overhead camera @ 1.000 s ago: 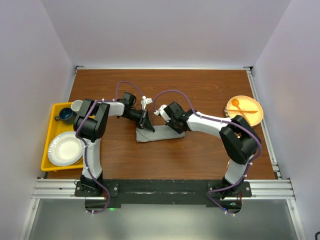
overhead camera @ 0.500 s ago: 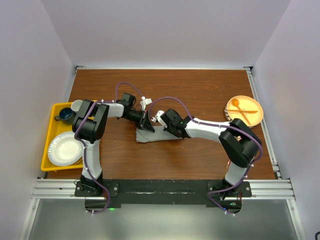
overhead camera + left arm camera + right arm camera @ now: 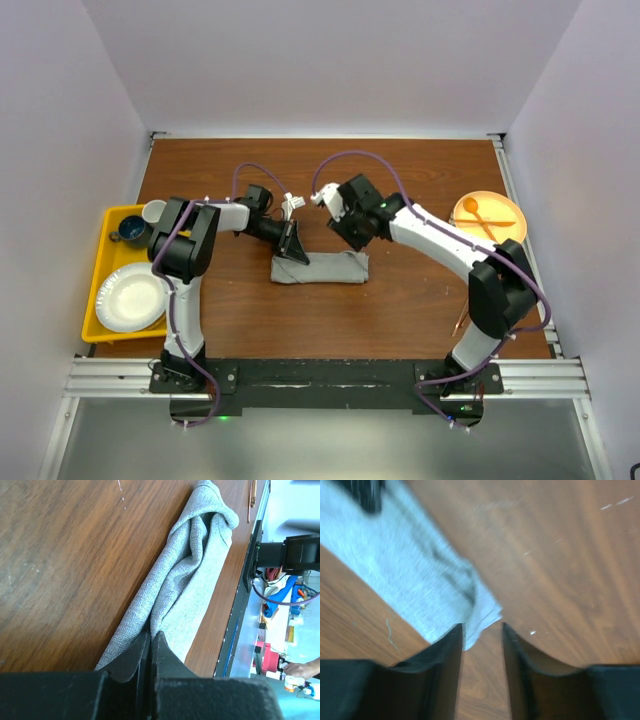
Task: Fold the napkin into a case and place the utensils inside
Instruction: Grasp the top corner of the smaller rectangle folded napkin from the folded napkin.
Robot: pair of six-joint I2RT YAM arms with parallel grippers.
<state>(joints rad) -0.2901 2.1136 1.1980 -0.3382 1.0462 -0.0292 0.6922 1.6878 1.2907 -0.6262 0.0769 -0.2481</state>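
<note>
At the centre of the tabletop (image 3: 420,300), my left claw (image 3: 151,635) clamps the nine-o'clock end of the napkin (image 3: 322,268), likely pinning the folded strip, while my right claw (image 3: 482,630) hovers parted and empty above its three-o'clock end.

Wooden table (image 3: 400,310). Left edge: yellow tray (image 3: 92,300) holding white plate (image 3: 130,297), dark blue mug (image 3: 130,230), and white cup (image 3: 153,211) at far corner. Right side: orange plate (image 3: 510,232), orange spoon (image 3: 473,208) lying on it.

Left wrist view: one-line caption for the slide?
Left gripper pinches one end of the folded grey napkin lying on the wooden table.
</note>
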